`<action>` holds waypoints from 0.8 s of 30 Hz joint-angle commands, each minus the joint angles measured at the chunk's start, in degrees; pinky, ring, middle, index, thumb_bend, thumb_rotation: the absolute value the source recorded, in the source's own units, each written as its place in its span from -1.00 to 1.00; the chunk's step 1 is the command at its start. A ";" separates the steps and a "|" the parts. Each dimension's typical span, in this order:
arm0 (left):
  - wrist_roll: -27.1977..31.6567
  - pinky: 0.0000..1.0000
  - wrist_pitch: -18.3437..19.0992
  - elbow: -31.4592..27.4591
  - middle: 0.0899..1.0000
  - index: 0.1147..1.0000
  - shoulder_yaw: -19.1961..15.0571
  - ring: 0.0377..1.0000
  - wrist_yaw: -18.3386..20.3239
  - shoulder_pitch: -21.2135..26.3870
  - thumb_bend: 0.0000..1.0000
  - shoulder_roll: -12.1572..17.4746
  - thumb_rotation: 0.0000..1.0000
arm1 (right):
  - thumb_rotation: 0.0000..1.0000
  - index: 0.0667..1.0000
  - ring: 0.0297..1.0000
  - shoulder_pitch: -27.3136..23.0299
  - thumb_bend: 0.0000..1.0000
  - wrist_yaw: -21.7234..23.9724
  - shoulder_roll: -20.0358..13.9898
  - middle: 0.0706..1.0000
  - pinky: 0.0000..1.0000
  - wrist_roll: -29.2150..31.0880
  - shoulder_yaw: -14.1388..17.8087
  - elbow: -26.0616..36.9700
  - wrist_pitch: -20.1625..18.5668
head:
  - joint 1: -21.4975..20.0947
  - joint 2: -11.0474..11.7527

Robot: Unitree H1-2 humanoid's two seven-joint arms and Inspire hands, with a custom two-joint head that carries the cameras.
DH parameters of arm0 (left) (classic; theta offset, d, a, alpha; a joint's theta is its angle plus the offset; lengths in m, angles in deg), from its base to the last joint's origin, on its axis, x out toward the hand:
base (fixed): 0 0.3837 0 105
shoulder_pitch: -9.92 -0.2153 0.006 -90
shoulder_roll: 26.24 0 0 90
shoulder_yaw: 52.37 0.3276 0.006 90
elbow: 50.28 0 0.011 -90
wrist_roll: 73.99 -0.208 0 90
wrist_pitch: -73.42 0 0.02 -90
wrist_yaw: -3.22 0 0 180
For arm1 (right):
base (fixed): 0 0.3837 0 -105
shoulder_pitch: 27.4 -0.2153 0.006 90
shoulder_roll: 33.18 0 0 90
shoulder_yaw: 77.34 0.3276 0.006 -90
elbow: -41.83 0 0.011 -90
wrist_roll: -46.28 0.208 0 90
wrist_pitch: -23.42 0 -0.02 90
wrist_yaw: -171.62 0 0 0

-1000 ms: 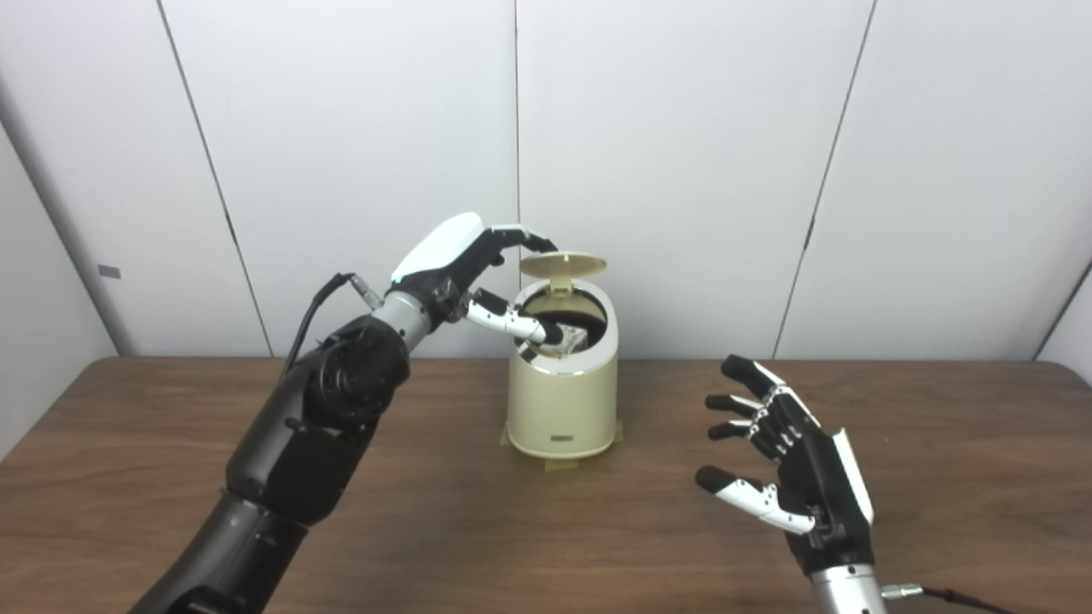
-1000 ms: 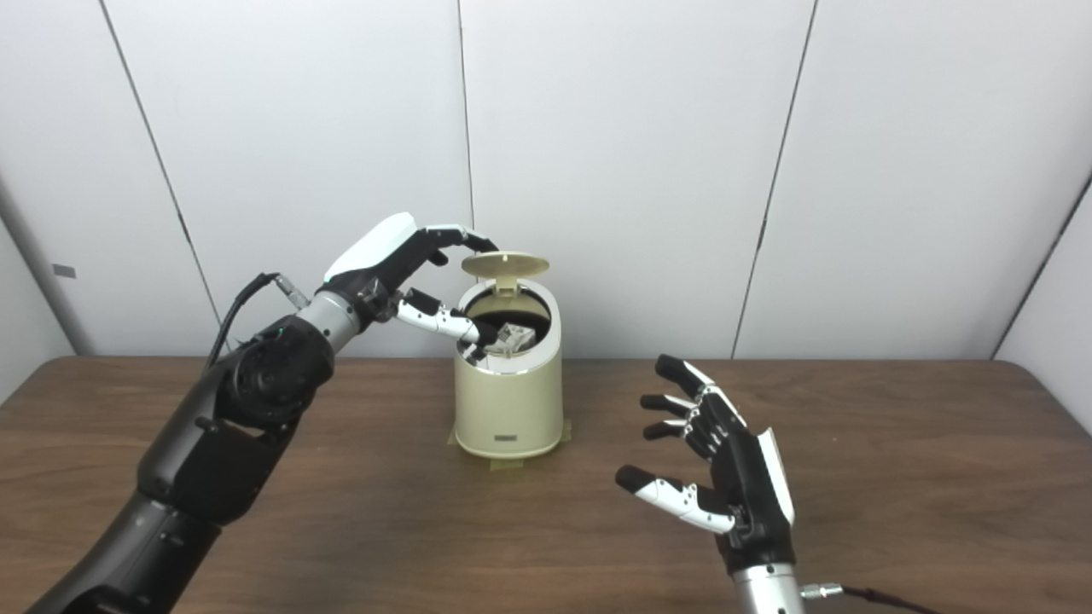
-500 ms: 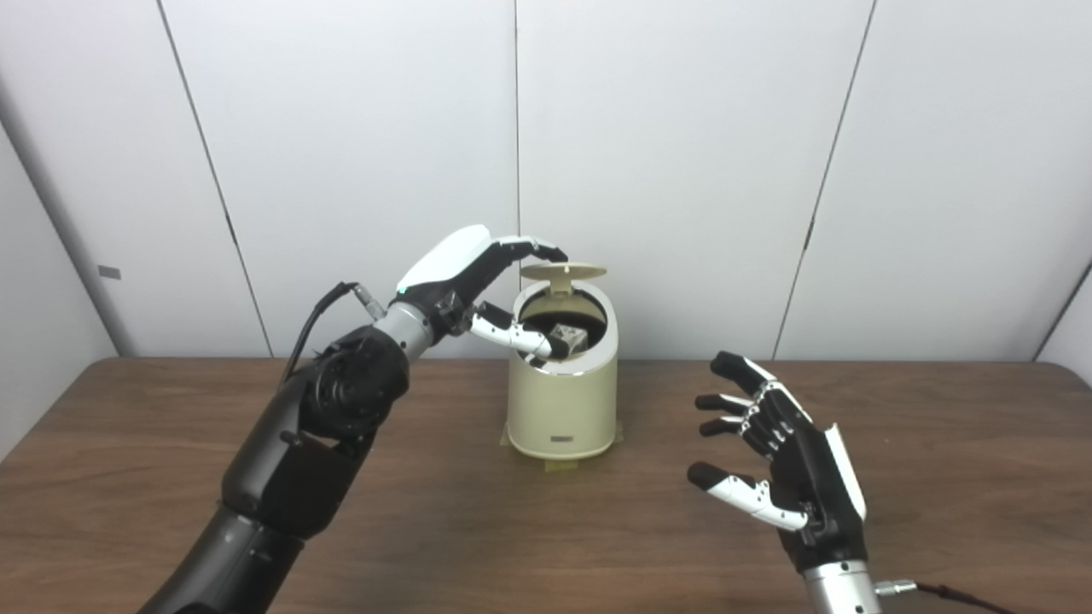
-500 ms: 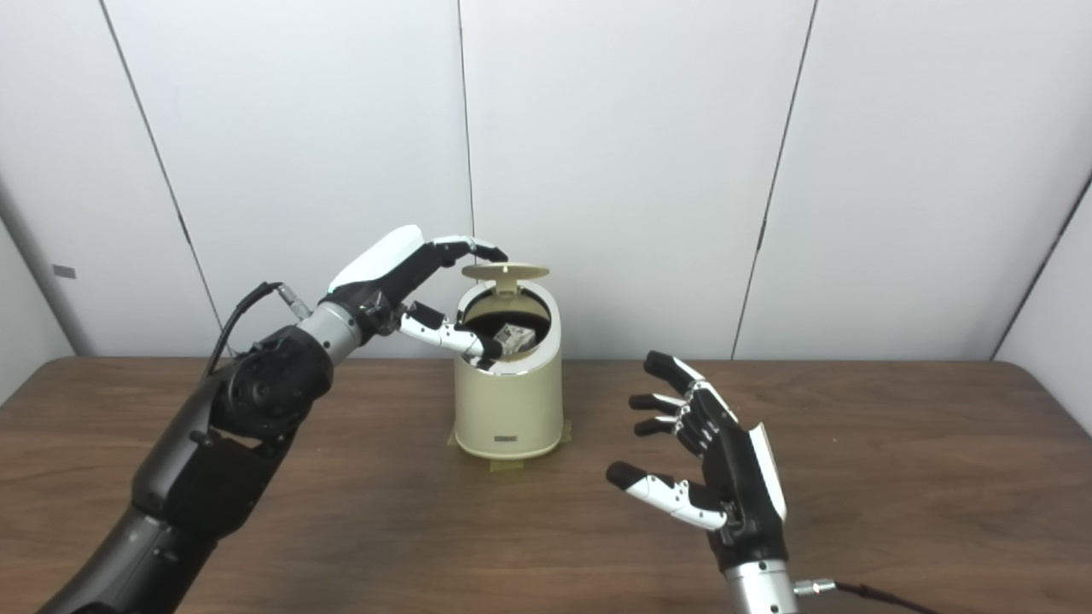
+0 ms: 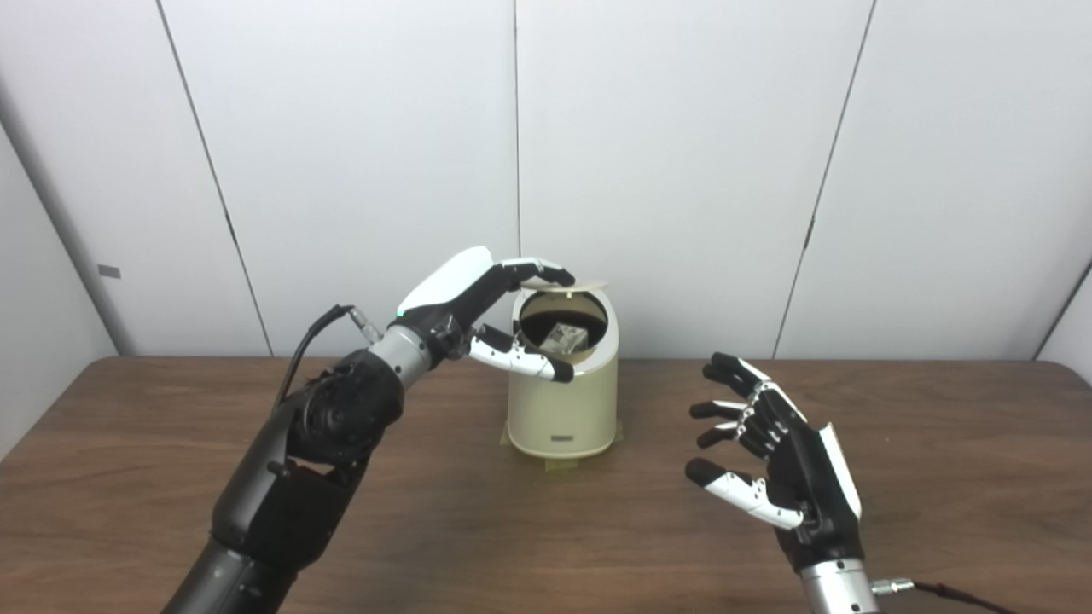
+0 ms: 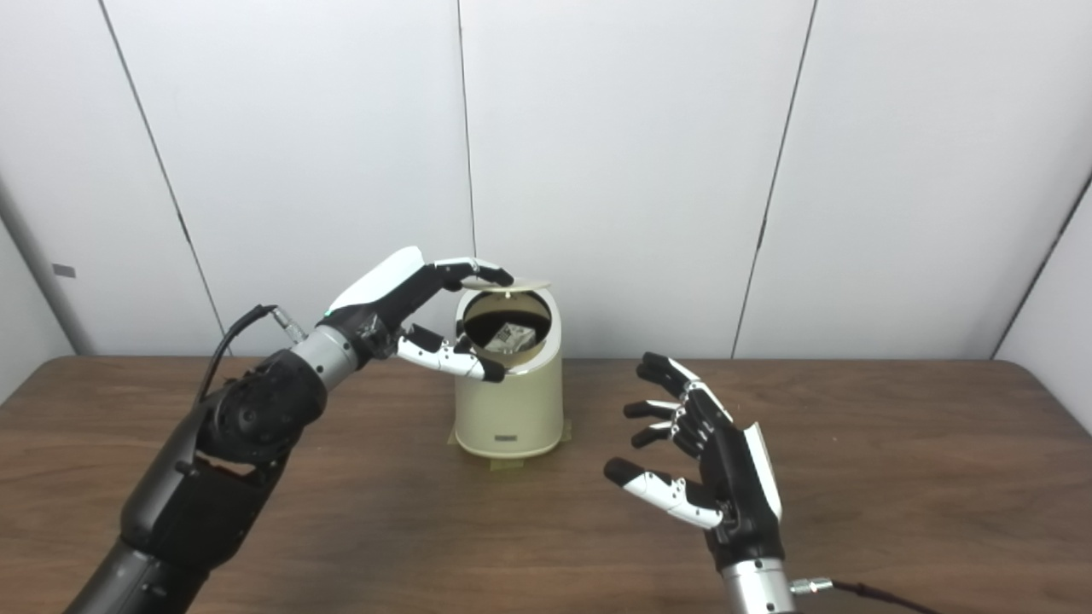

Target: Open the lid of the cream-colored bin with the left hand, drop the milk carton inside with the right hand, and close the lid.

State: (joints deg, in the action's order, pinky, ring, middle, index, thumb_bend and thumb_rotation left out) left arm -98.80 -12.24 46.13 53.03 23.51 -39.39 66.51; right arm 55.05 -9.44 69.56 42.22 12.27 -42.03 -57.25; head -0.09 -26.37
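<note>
The cream-colored bin (image 5: 563,409) stands at the back middle of the wooden table (image 5: 426,520). Its round lid (image 5: 590,286) hangs on the rear hinge, tipped almost level over the mouth, which still gapes toward me. The milk carton (image 5: 565,337) lies inside the dark opening. My left hand (image 5: 478,298) reaches in from the left; its fingertips (image 5: 550,273) rest on top of the lid, and its thumb (image 5: 533,365) sticks out in front of the bin's rim, holding nothing. My right hand (image 5: 785,460) hovers open and empty over the table, right of the bin.
Tan tape (image 5: 559,463) shows under the bin's base. White wall panels (image 5: 682,170) stand just behind the table's far edge. A cable (image 5: 947,591) trails from my right wrist at the bottom right.
The lid has swung down from steeply raised to almost level, with my left fingertips following it down. My left thumb came out of the bin's mouth. The right hand drifted slightly left.
</note>
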 commanded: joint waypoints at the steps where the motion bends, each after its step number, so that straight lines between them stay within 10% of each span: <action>1: 0.22 0.79 0.11 -1.88 0.71 0.57 -0.41 0.92 -0.35 1.36 0.80 0.12 -0.33 | -0.21 0.58 0.27 -1.78 0.50 -0.47 0.39 0.58 -0.04 -0.22 0.16 2.05 1.59 | -0.01 -0.16; 12: -19.37 0.97 -7.46 -2.26 0.63 0.58 8.20 1.00 -3.96 0.88 0.80 4.68 -0.41 | -0.19 0.58 0.27 -1.69 0.50 -0.21 0.62 0.58 -0.03 -0.58 0.05 3.30 0.73 | -0.18 -0.81; 24: -33.17 1.00 -7.24 -2.13 0.66 0.63 12.39 1.00 -2.89 -0.74 0.88 4.69 -0.39 | -0.19 0.57 0.27 -1.23 0.50 0.00 1.25 0.58 -0.04 -0.72 -0.18 5.23 -0.92 | -0.61 -1.84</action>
State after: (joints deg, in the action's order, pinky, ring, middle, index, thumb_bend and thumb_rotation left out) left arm -130.08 -19.67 44.36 64.93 20.56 -41.20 70.42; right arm 55.40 -9.43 70.53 41.04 12.19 -38.87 -58.86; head -0.62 -28.12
